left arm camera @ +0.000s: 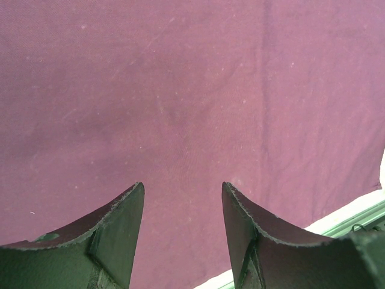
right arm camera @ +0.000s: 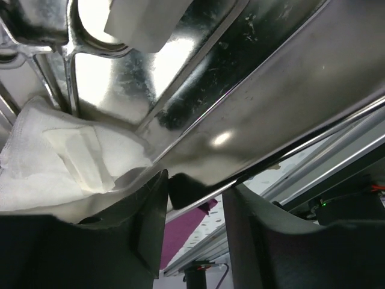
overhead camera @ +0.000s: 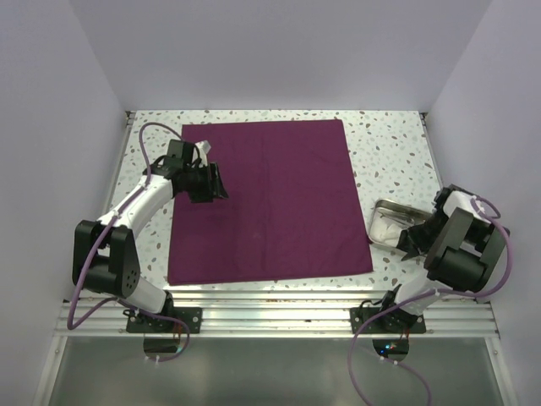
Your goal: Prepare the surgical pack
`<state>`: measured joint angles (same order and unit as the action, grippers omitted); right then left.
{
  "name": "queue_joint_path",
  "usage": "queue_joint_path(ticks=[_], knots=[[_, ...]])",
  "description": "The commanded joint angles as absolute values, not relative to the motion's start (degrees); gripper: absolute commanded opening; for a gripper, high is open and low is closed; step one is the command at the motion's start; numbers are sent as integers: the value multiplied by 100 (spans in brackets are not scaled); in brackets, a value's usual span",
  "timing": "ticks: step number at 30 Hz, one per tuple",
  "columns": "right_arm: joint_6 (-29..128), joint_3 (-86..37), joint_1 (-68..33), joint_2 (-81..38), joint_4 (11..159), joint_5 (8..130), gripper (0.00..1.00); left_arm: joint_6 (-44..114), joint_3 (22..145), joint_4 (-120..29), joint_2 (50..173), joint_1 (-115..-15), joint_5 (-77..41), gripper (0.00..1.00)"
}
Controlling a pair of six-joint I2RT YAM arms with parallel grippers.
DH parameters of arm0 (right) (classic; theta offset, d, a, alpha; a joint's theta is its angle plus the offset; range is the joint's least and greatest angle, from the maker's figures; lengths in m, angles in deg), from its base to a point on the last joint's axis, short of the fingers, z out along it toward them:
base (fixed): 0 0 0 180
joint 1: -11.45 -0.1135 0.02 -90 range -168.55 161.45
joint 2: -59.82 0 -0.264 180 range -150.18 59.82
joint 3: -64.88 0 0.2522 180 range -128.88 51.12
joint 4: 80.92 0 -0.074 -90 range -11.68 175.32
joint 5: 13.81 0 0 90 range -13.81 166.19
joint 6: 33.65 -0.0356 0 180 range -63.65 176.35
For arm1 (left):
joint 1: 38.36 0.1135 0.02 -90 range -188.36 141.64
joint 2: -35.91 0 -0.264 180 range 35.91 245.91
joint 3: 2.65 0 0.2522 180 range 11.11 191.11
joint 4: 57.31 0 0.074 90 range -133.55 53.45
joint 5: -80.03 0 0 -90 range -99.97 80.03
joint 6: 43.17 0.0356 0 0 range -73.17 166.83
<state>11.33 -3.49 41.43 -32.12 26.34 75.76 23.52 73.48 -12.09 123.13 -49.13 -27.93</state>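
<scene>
The plum-purple cloth (overhead camera: 270,203) lies spread flat over the middle of the table. My left gripper (overhead camera: 221,188) hovers open above the cloth's left part, and in the left wrist view only fabric (left arm camera: 180,90) shows between its tips (left arm camera: 183,186). The small steel tray (overhead camera: 382,205) sits to the right of the cloth. My right gripper (overhead camera: 412,241) is at the tray's near edge, closing. It straddles the tray wall (right arm camera: 271,90), one finger inside and one outside (right arm camera: 195,180). Inside the tray lie white gauze (right arm camera: 54,156) and silvery instrument handles (right arm camera: 60,60).
White walls enclose the speckled tabletop (overhead camera: 389,144) on three sides. An aluminium rail (overhead camera: 279,309) carrying both arm bases runs along the near edge. A second gauze pad (right arm camera: 144,24) lies deeper in the tray.
</scene>
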Motion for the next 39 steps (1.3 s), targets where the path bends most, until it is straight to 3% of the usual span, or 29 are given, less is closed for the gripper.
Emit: queue_joint_path(ticks=[1,13,24,39], knots=[[977,-206,4160,-3343,3030,7637,40,2486,7606,-1104,12309,-4847,-2826,58],[897,-249,4160,-3633,3224,7628,18,2486,7755,-990,12415,-4847,-2808,58],[915,-1031,4160,-3642,2679,7426,0,2468,7843,-1016,12555,-4847,-2852,58],[1161,-1515,4169,-3388,2441,7180,0,2494,7966,-998,12705,-4847,-2852,58]])
